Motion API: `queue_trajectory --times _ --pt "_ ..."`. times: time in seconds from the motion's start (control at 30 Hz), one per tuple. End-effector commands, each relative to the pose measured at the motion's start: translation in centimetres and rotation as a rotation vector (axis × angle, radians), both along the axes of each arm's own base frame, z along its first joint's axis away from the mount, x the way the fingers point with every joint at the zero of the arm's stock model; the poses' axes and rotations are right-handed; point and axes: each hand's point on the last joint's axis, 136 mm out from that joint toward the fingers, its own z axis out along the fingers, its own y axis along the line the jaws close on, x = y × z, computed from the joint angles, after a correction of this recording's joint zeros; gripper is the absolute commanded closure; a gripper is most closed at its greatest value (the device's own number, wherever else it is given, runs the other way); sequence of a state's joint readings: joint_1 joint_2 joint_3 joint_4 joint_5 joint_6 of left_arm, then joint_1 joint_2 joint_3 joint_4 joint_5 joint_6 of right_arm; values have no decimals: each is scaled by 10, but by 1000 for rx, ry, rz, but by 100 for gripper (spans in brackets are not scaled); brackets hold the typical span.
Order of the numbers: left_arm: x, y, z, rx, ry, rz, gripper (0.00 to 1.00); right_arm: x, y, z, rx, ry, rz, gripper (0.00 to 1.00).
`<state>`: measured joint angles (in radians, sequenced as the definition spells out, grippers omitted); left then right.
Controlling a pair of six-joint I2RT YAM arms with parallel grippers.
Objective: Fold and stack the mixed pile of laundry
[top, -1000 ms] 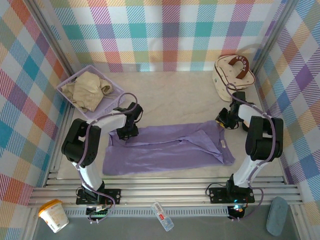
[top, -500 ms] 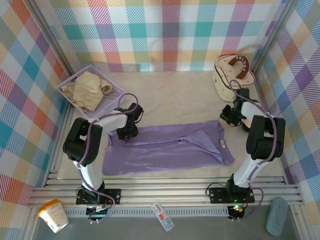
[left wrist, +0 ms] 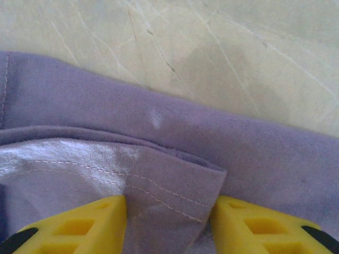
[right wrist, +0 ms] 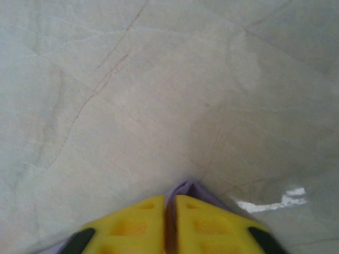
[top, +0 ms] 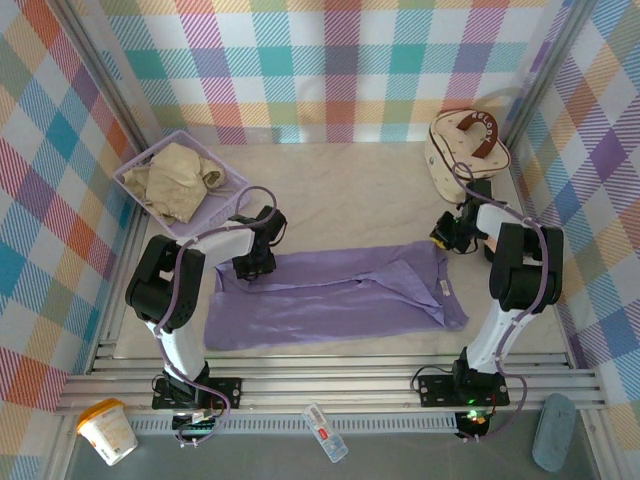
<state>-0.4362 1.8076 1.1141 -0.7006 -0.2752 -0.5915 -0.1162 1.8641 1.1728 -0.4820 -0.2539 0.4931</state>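
The table [top: 350,190] is pale, and the lavender T-shirt [top: 340,300] lies spread on it between my two arms. It is partly folded over itself, so I cannot make out any print. From above, both grippers are mostly covered by their own wrists. The lavender basket [top: 215,158] at the far left holds the beige garment [top: 175,180], crumpled. The cream case [top: 465,148] stands at the far right, and I cannot see inside it. The left gripper [left wrist: 168,203] has its fingers apart with a folded hem of the shirt between them. The right gripper [right wrist: 170,200] is pinched together on a small tip of the shirt, at its far right corner. Half a second ago this gripper stood slightly nearer the case, off the cloth
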Motion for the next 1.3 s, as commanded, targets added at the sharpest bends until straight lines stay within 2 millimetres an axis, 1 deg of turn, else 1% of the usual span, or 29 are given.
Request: queue_trajectory --times 0.0,0.07,0.13,0.17,0.23,0.33,0.37,0.4,0.43,0.47,0.53,0.6,0.67,0.7,0.77,0.83,0.9,1.0,1.03,1.07,1.13,1.17,1.23,1.27 --pt "-18 16 -14 65 75 25 54 -3 -5 0 -35 18 -36 97" --pt "-21 17 -15 72 82 26 54 -8 -25 3 -86 29 -99 97" --pt "-23 18 -16 74 85 29 54 -9 -39 6 -97 26 -144 97" --pt "-25 19 -15 75 85 30 54 -8 -42 8 -95 25 -154 97" --pt "-26 20 -12 73 80 33 54 -4 -41 11 -81 18 -143 95" --pt "-24 20 -2 67 60 30 54 5 -29 16 -16 -8 -110 85" --pt "-22 18 4 62 54 22 52 6 -25 20 0 -21 -96 80" --pt "-20 17 10 55 50 17 48 5 -21 24 3 -25 -82 72" --pt "-17 14 17 44 42 8 44 3 -18 29 -4 -29 -67 68" --pt "-14 10 27 23 31 -8 39 -2 -15 35 -20 -29 -48 66" --pt "-7 2 46 -14 3 -42 33 -16 -6 46 -41 -21 -10 65" --pt "-1 -6 61 -53 -22 -89 32 -37 10 52 -57 3 37 63" --pt "1 -14 65 -81 -28 -134 32 -61 27 51 -70 47 79 63" --pt "4 -17 64 -91 -30 -149 33 -71 33 49 -77 67 92 63" --pt "4 -20 53 -99 -5 -165 36 -93 51 44 -75 109 116 63" --pt "5 -27 39 -114 21 -177 38 -107 68 42 -57 129 133 63" --pt "8 -35 26 -131 40 -187 41 -116 88 38 -36 145 167 63" --pt "9 -41 8 -127 77 -189 43 -123 106 24 -18 198 189 62" --pt "9 -40 3 -119 90 -189 43 -124 108 18 -7 218 180 62" --pt "8 -39 -2 -107 107 -187 44 -123 110 11 5 234 163 62" --pt "4 -34 -9 -80 139 -183 45 -117 107 -3 -11 233 118 62" --pt "1 -32 -12 -71 157 -182 45 -109 106 -9 -22 219 100 63" --pt "-6 -32 -14 -76 182 -176 46 -87 108 -15 -30 192 82 63" --pt "-10 -31 -13 -83 195 -171 46 -72 110 -16 -34 176 82 63"
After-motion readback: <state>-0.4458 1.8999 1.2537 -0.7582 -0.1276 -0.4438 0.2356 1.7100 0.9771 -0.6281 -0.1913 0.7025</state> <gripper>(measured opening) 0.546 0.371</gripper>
